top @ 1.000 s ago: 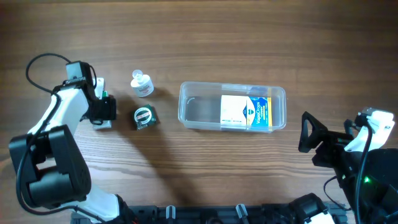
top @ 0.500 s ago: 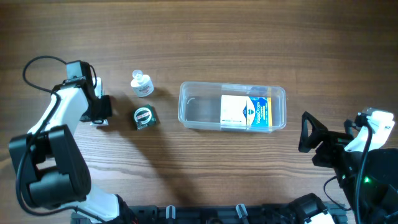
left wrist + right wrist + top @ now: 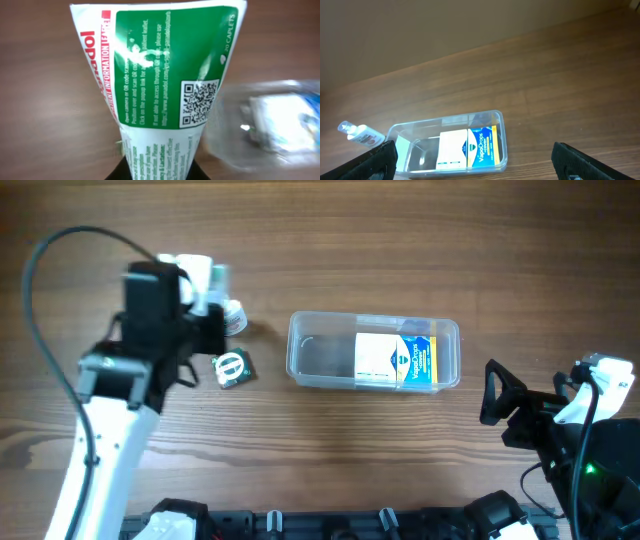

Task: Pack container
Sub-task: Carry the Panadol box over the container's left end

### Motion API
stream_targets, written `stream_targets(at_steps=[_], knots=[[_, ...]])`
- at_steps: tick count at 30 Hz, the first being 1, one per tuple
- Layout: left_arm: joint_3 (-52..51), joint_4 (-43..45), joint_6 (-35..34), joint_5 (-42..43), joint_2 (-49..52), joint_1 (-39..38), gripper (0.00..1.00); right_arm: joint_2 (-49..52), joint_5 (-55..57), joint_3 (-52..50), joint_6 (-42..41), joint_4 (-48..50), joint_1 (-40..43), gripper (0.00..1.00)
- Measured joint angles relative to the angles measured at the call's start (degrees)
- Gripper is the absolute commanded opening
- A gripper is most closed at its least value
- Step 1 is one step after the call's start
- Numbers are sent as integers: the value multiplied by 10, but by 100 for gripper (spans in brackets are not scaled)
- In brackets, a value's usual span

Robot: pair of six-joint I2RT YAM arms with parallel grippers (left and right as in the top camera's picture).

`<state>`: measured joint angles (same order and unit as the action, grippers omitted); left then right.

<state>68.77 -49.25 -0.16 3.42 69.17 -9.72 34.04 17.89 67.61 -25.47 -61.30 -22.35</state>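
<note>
The container (image 3: 322, 358) lies flat on the table (image 3: 400, 240), its long axis running left to right in the overhead view and its open top facing up. A white, blue and yellow box (image 3: 396, 361) fills its right half. Off the container's left end lie a small white bottle (image 3: 231, 317) and a dark green square item (image 3: 232, 367). Above these my left gripper (image 3: 152, 172) clamps a white and green caplet box (image 3: 160, 75). Beyond the container's right end, my right gripper (image 3: 492, 394) is spread wide, holding nothing.
</note>
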Motion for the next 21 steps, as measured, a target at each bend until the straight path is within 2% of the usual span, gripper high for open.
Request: stream_targets(at_steps=[4,6,7,9,10,16,17,19,21], knots=[[0,30,4,10,9,-123,15,0,0,0,0,0,0,100],[0,48,29,12,34,-189,16,0,0,0,0,0,0,100],[0,52,47,12,48,-207,20,0,0,0,0,0,0,100],[1,63,84,12,82,-240,26,0,0,0,0,0,0,100],[2,65,115,12,111,-258,26,0,0,0,0,0,0,100],[2,112,221,10,265,-284,17,0,0,0,0,0,0,100],[2,116,227,10,279,-284,21,0,0,0,0,0,0,100],[2,123,241,8,300,-284,36,0,0,0,0,0,0,100],[2,124,272,0,310,-284,39,0,0,0,0,0,0,100]])
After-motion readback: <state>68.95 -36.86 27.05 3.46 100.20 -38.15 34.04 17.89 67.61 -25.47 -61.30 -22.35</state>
